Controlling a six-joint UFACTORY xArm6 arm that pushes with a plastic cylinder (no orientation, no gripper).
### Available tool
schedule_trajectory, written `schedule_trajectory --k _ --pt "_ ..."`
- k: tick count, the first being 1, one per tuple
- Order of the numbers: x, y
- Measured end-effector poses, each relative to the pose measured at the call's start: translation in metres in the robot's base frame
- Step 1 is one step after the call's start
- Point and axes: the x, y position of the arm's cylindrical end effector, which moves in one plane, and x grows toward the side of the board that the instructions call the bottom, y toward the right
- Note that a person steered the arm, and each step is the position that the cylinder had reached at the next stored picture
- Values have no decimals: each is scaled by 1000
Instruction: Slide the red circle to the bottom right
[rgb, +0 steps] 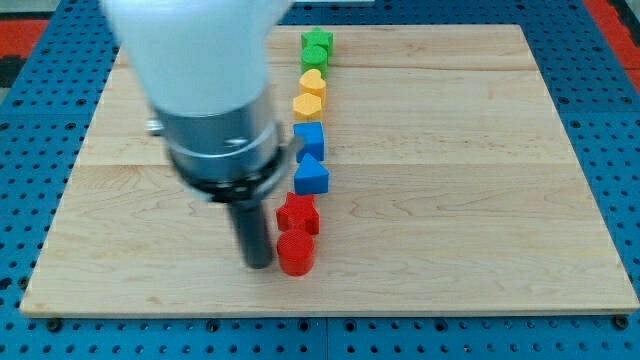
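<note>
The red circle (295, 253) lies on the wooden board (480, 180), below the board's middle and at the bottom end of a column of blocks. My tip (258, 263) stands right at the circle's left side, touching it or nearly so. A red star-like block (298, 213) sits just above the circle, touching it. The arm's white and grey body covers the board's upper left part.
Up the column from the red blocks stand a blue triangle-like block (311, 177), a blue block (309, 138), a yellow block (308, 105), a yellow heart (314, 81), a green block (316, 58) and a green star (317, 41). A blue pegboard (600, 60) surrounds the board.
</note>
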Motion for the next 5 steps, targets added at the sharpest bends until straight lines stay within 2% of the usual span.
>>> schedule_trajectory --k 1,4,5 --pt "-9 73" --pt "-5 66" --pt "17 92"
